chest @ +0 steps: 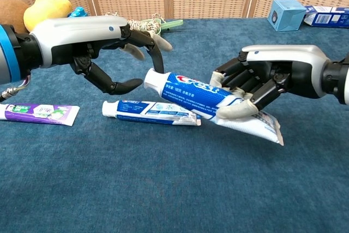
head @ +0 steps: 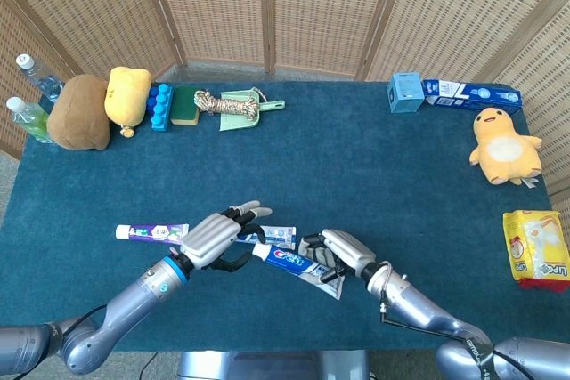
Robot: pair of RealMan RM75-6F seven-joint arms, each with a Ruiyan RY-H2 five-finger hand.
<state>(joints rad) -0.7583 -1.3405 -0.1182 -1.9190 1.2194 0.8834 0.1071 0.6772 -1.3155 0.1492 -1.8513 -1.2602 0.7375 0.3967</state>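
Right hand [chest: 256, 88]: I grip the Crest toothpaste tube [chest: 193, 92] near its crimped end, lifted off the counter [chest: 174, 189].
Left hand [chest: 103, 42]: empty, fingers spread, curved around the cap without a clear touch.
Tube axis: runs hand to hand, cap toward my left hand.
Below: a second blue tube [chest: 150, 112] lies flat.

The purple toothpaste tube [chest: 37, 112] (its cap end) is cut off by the chest view's left edge.
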